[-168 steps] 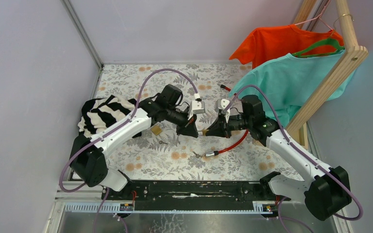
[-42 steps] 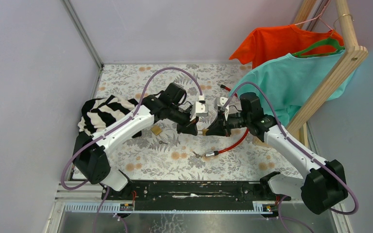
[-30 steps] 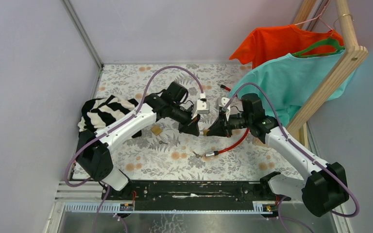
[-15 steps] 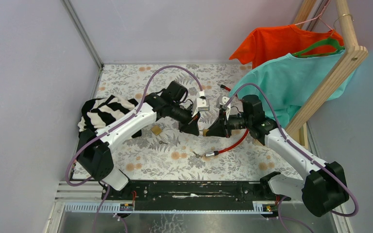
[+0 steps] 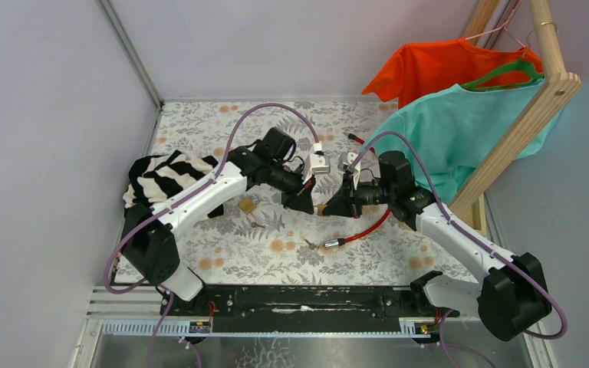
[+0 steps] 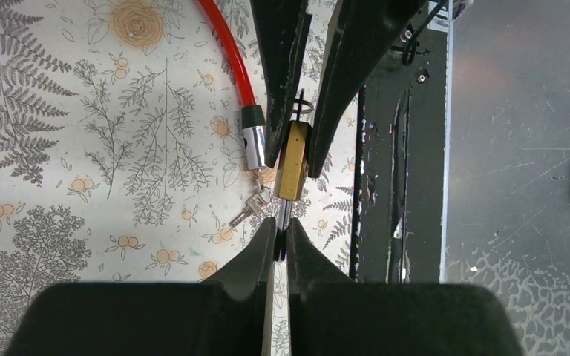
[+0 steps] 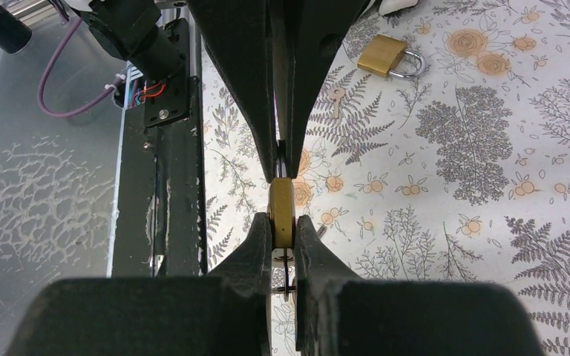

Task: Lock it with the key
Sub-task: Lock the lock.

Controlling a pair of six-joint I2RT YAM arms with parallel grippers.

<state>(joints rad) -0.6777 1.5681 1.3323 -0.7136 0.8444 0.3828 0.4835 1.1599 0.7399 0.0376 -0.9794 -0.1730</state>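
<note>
Your two claws meet tip to tip above the middle of the flowered worktop [image 5: 222, 130]. Its bare pattern runs on beyond them to the back wall, so you have open room on the far side. On the near side of both claws the worktop ends at a black rail [image 5: 307, 299], and in the left wrist view that edge sits close alongside the tips.

Behind the right claw [image 5: 330, 208] stands the wooden rack [image 5: 521, 130] with its shirts, close beside that arm. Out past the left claw [image 5: 304, 201], toward the side wall, lies a striped cloth [image 5: 157, 180]. A red cable [image 5: 370, 225] curves under the right claw, with its metal end on the worktop just nearside of the tips.

The right claw is clamped on the brass padlock [image 6: 293, 159], holding it off the worktop. The left claw is pinched tight on the key [image 6: 285, 213], whose blade meets the padlock's end face. You cannot tell how deep it sits. A second padlock [image 5: 247, 205] lies beside the left claw, and loose keys [image 6: 251, 208] lie by the cable end.
</note>
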